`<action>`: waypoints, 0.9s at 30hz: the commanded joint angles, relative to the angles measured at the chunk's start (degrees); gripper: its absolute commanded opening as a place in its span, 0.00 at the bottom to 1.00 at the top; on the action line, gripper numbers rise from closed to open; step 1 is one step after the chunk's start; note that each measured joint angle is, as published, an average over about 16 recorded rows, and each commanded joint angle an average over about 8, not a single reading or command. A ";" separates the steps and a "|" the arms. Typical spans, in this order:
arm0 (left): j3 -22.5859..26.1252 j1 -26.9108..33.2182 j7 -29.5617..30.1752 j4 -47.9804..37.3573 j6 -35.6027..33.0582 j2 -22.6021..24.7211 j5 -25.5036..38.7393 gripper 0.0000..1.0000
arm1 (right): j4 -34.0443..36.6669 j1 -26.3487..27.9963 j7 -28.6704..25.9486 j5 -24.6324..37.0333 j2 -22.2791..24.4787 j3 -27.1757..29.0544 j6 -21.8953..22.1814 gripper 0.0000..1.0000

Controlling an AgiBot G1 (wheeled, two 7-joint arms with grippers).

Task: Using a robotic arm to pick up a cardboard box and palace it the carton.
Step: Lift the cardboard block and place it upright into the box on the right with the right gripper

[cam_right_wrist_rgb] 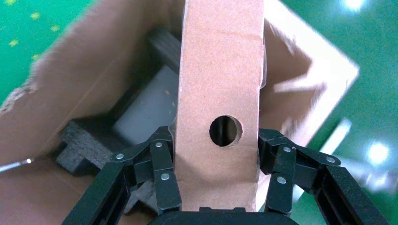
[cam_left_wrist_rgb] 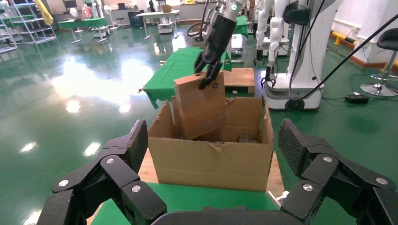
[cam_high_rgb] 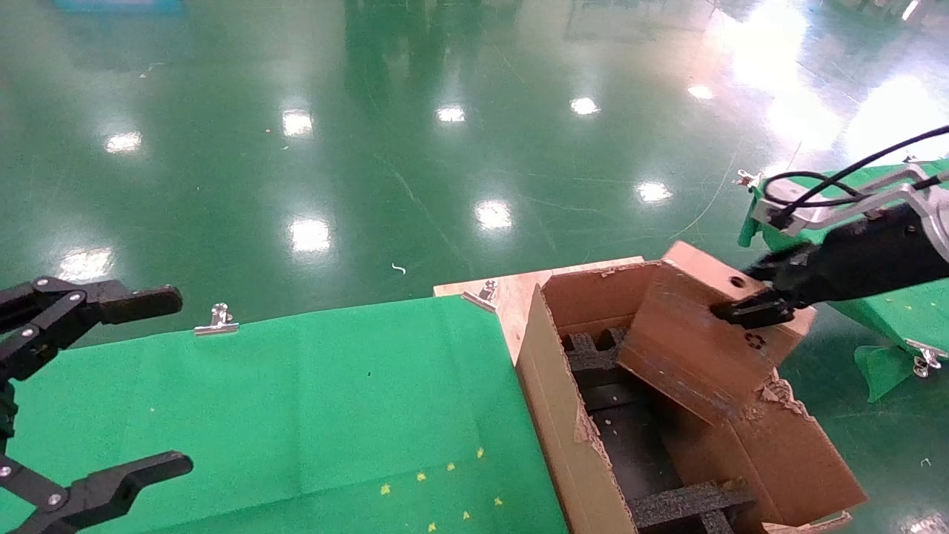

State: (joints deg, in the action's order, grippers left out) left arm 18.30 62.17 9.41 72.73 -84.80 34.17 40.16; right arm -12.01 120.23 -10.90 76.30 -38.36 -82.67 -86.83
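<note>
My right gripper (cam_high_rgb: 749, 293) is shut on the cardboard box (cam_high_rgb: 704, 334), a small flat brown box with a round hole in its narrow side and a recycling mark. It holds the box tilted, its lower end inside the carton (cam_high_rgb: 563, 415), its upper end above the far right rim. In the right wrist view the fingers (cam_right_wrist_rgb: 162, 164) press both flat sides of the cardboard box (cam_right_wrist_rgb: 218, 84) next to the hole. The left wrist view shows the cardboard box (cam_left_wrist_rgb: 199, 108) leaning in the carton (cam_left_wrist_rgb: 211, 159) under the right gripper (cam_left_wrist_rgb: 206, 75). My left gripper (cam_high_rgb: 111, 386) is open and idle at the left.
The carton has torn flaps and black foam inserts (cam_high_rgb: 686, 504) on its floor. It stands on a wooden board (cam_high_rgb: 511, 293) beside the green-covered table (cam_high_rgb: 296, 415). A second green table (cam_high_rgb: 890, 311) is at the far right. Metal clips (cam_high_rgb: 216, 319) hold the cloth.
</note>
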 commanded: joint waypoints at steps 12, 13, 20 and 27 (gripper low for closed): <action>0.01 -0.01 -0.01 -0.01 0.03 -0.01 -0.01 1.00 | 2.42 -2.52 -18.75 0.68 -0.40 -1.41 -2.63 0.00; 0.01 -0.01 -0.01 -0.01 0.03 -0.01 -0.01 1.00 | 2.47 -2.55 -18.72 0.68 -0.41 -1.42 -2.71 0.00; 0.01 -0.01 -0.02 -0.02 0.03 -0.01 -0.01 1.00 | 2.48 -3.19 -18.47 0.68 -0.48 -1.43 -0.56 0.00; 0.02 0.00 -0.02 -0.03 0.03 -0.01 -0.02 1.00 | 1.40 -5.94 -19.78 0.57 0.26 -1.18 6.98 0.00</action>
State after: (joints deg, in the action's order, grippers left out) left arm 18.33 62.17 9.38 72.70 -84.78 34.16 40.15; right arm -11.08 114.41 -31.09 76.96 -38.02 -83.93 -80.34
